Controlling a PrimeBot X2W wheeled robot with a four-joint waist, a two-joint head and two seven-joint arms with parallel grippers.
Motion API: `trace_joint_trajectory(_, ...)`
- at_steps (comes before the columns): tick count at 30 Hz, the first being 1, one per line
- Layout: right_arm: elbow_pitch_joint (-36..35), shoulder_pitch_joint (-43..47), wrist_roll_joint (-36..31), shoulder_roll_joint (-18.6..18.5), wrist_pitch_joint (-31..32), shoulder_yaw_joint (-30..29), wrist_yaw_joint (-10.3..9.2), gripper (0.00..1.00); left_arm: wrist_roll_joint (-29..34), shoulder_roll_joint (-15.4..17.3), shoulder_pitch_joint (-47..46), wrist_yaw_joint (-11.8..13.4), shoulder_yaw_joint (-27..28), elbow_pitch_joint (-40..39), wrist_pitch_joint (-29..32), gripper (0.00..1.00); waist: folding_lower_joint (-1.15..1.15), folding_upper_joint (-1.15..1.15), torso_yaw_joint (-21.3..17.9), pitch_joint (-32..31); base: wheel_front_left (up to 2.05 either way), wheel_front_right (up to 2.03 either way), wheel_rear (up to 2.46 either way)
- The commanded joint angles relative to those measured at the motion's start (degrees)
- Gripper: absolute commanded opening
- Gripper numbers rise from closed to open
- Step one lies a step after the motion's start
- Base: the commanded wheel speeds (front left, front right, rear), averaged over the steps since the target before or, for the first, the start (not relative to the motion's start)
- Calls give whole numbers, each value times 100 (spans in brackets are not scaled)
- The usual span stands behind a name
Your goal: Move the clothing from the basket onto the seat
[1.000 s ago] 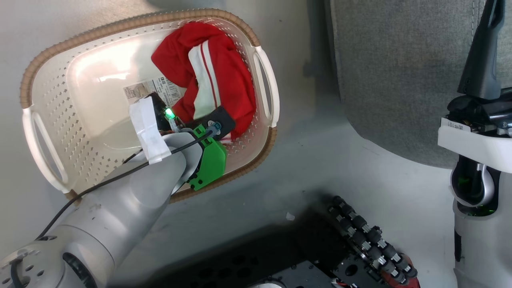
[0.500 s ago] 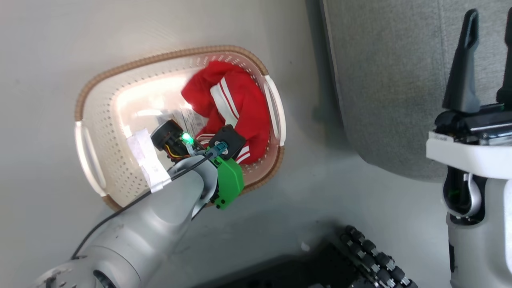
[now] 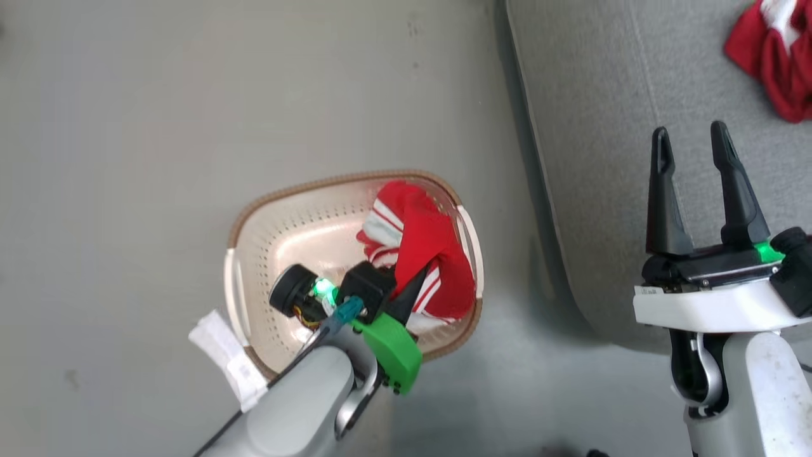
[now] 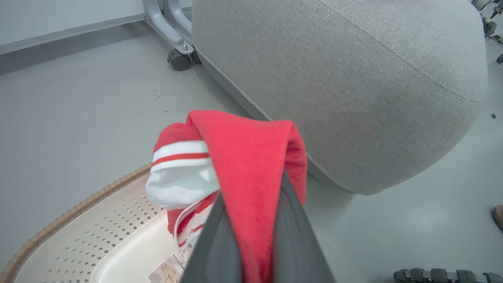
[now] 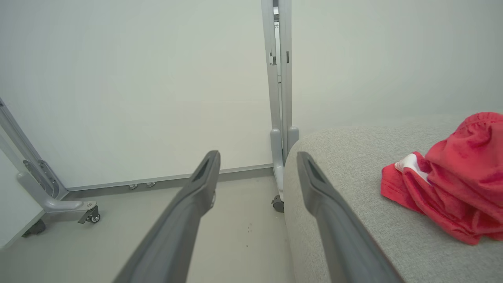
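Garment [image 4: 243, 157] now pinched, prob. lifted off basket [image 4: 114, 243].

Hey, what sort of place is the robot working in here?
Probably a robotics lab or test bay staged as a home corner, not a lived-in room: plain white wall panels on wheeled metal frames, a bare grey floor, and a grey seat and laundry basket as props.

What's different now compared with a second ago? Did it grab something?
The left end effector closed on the red garment in the basket and gathered it upward into a bunch. The head view also pulled back, bringing more of the seat and a second red garment lying on it into sight. Unchanged: the basket seems to sit where it was, and the right end effector stays open, holding nothing.
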Motion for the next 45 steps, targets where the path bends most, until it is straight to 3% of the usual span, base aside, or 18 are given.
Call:
trace_joint_trajectory(1, 54, 170, 50, -9, -19, -2, -8, 100, 109, 17, 230, -30, 88, -103, -2, 0, 1, 0, 461, -1090, 0, 0, 0)
trace_joint_trajectory(10, 389, 733, -43, -100, -19, 285, -8, 100, 685, -57, 1259, -82, 1118, -1145, -3, 0, 1, 0, 462, -2142, 0, 0, 0)
trace_joint_trajectory(18, 525, 1188, -53, -186, -19, 510, -8, 100, 995, -159, 1705, -179, 1566, -1838, -3, 0, 1, 0, 447, -2737, 0, 0, 0)
trace_joint_trajectory(27, 434, 1502, 203, -210, -19, 812, -8, 100, 1298, -185, 1743, -286, 1752, -2532, -4, 0, 1, 0, 591, -2934, 0, 0, 0)
trace_joint_trajectory(36, 176, 1221, 733, -760, -19, 2207, -7, 100, 1466, -200, 1532, -394, 1589, -2917, -4, 0, 1, 0, 707, -2957, 0, 0, 0)
trace_joint_trajectory(45, 773, 992, 783, -906, -19, 2656, -8, 100, 1540, -212, 1373, -439, 1331, -3166, -4, 0, 1, 0, 781, -2920, 0, 0, 0)
